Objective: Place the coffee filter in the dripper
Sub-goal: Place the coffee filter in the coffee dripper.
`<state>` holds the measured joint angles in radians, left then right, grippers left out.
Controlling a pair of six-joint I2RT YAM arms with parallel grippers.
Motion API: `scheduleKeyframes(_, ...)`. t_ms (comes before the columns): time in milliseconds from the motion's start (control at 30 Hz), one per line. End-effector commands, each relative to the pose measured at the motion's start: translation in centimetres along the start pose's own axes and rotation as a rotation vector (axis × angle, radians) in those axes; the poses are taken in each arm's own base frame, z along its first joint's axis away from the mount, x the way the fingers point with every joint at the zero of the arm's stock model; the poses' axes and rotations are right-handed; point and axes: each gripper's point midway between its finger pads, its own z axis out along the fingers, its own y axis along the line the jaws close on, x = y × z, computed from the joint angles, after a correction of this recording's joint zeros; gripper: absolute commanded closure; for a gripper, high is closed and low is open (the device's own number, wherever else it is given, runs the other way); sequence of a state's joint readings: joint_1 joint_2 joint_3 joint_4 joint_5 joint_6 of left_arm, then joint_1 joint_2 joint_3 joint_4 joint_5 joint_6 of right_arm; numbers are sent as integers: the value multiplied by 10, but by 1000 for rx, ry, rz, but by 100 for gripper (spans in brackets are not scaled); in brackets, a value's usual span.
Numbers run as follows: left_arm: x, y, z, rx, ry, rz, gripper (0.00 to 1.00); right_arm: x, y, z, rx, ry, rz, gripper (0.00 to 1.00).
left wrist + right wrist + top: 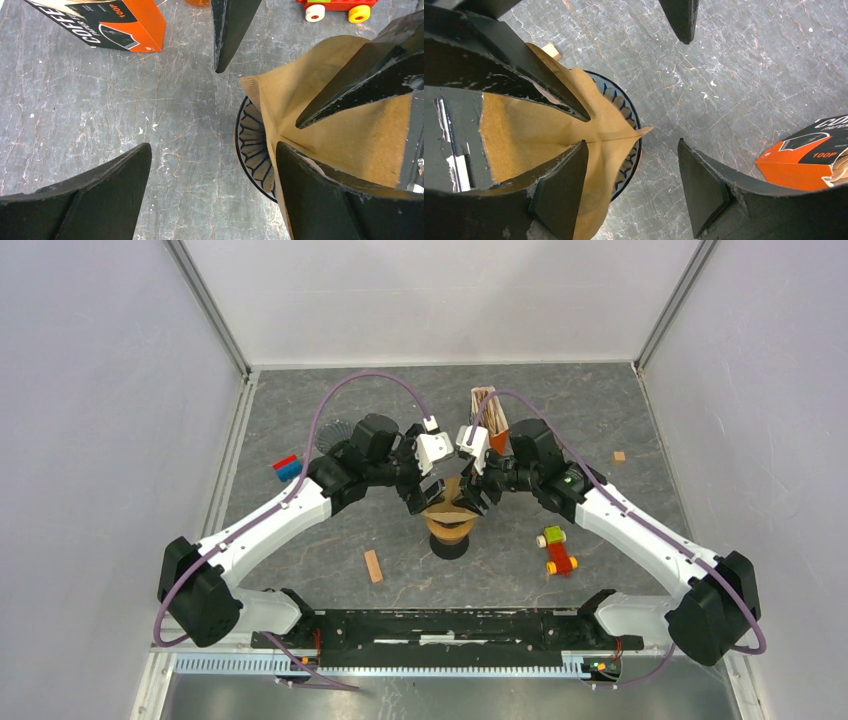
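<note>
Left end effector [212, 150], right end effector [633, 145]: released | coffee filter [340, 145] mouth-up atop dripper [252, 150]

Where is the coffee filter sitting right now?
In the top view, the brown coffee filter sits on the dripper at mid-table, between the left gripper and the right gripper, with the orange filter box farther back.

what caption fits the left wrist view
Open left gripper over the dripper, brown coffee filter lying across its rim, orange filter box behind
</note>
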<state>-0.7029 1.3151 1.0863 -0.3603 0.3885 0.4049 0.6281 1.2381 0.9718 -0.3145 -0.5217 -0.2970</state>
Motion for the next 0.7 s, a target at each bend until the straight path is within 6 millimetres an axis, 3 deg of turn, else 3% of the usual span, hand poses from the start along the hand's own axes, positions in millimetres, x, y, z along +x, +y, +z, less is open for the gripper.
scheduleKeyframes(0, -31, 11, -9, -48, -68, 17, 0, -43, -5, -10, 7, -79, -59, 27)
scheduleKeyframes(233, -54, 12, -13, -24, -96, 11, 0, -68, -7, -19, 6, -101, -72, 27)
scheduleKeyframes(667, -45, -2, -5, -3, -18, -45, 0, -57, -1, -30, 17, -86, -105, 25)
